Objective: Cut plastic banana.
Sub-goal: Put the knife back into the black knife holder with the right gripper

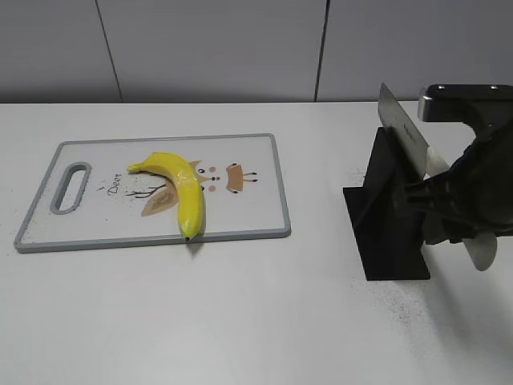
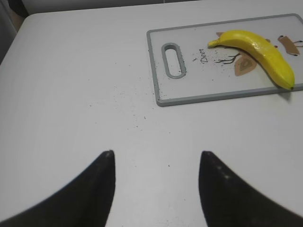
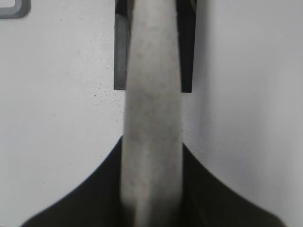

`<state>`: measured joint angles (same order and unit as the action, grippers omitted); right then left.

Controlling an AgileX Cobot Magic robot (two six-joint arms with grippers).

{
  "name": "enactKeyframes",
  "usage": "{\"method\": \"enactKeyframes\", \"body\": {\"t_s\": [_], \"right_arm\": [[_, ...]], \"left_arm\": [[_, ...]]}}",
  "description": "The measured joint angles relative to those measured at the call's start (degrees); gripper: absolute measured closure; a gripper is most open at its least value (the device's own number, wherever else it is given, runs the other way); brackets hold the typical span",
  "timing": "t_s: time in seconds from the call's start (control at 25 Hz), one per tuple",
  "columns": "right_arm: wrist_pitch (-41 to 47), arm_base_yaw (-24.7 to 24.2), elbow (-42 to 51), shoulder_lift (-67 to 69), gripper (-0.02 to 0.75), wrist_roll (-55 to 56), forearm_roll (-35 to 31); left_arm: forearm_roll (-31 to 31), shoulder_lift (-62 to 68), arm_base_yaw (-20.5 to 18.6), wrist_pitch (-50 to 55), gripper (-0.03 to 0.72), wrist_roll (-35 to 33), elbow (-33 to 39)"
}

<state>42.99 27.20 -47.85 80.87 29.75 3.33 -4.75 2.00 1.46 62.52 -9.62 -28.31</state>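
A yellow plastic banana [image 1: 181,186] lies on a white cutting board with a grey rim [image 1: 277,172], its tip at the board's front edge; it also shows in the left wrist view [image 2: 260,52]. My right gripper [image 1: 449,207] is shut on the white handle [image 3: 152,123] of a knife whose grey blade [image 1: 401,128] is held tilted at a black knife stand [image 1: 386,216]. My left gripper [image 2: 156,158] is open and empty above bare table, left of and nearer than the board [image 2: 158,66]. It is out of the exterior view.
The white table [image 1: 200,321] carries fine dark specks. The board has a handle slot [image 1: 70,187] at its left end and a deer drawing. A grey wall runs behind the table. The stand stands right of the board.
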Motion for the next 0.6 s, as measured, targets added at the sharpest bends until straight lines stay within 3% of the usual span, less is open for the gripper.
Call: {"method": "enactKeyframes", "body": {"t_s": [0.48,0.52,0.6], "right_arm": [[0.5,0.0,0.0,2.8,0.538,-0.1,-2.8],[0.4,0.0,0.0,2.8,0.519,-0.1,-2.8],[0.0,0.0,0.0,2.8,0.375,-0.1,-2.8]], "left_arm": [[0.0,0.0,0.0,0.0,0.144,-0.1,0.0],[0.0,0.0,0.0,0.0,0.144,-0.1,0.0],[0.0,0.0,0.0,0.0,0.144,-0.2,0.0]]}}
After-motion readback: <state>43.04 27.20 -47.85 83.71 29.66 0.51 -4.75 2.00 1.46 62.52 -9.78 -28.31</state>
